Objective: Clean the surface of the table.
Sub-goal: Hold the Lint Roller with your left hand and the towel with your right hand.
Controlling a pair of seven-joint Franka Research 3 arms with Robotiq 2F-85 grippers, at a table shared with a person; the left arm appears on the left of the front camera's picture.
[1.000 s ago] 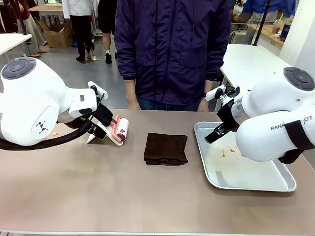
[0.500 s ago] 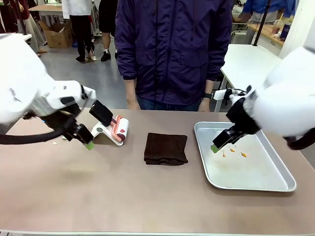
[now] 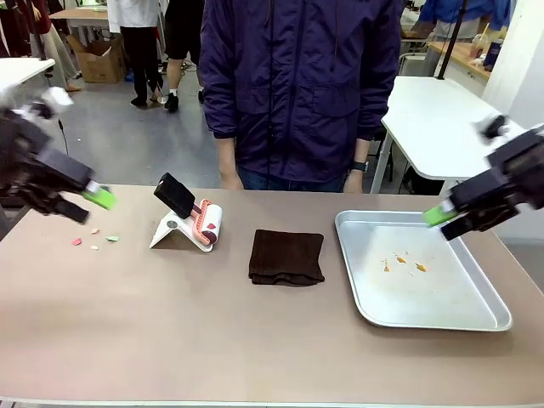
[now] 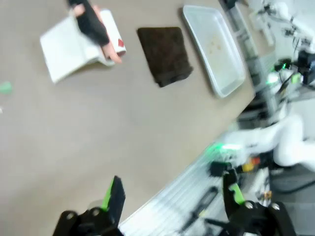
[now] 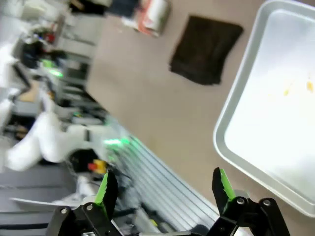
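Table (image 3: 170,340), a smooth matte taupe rectangle, is laid long axis left-to-right under a folded dark fuzzy cloth (image 3: 286,257). A shiny metal tray (image 3: 476,321) is set right of the cloth, and small scraps (image 3: 93,242) are seen far left of it. Left gripper (image 3: 86,206) and right gripper (image 3: 449,223) are held wide and empty.

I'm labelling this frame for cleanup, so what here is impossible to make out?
- Front view: scraps on the table, too small to identify.
- Front view: bits in the tray, too small to identify.
- Front view: left end effector and right end effector, smeared by motion blur.
- Wrist views: clutter beyond the table, blurred.
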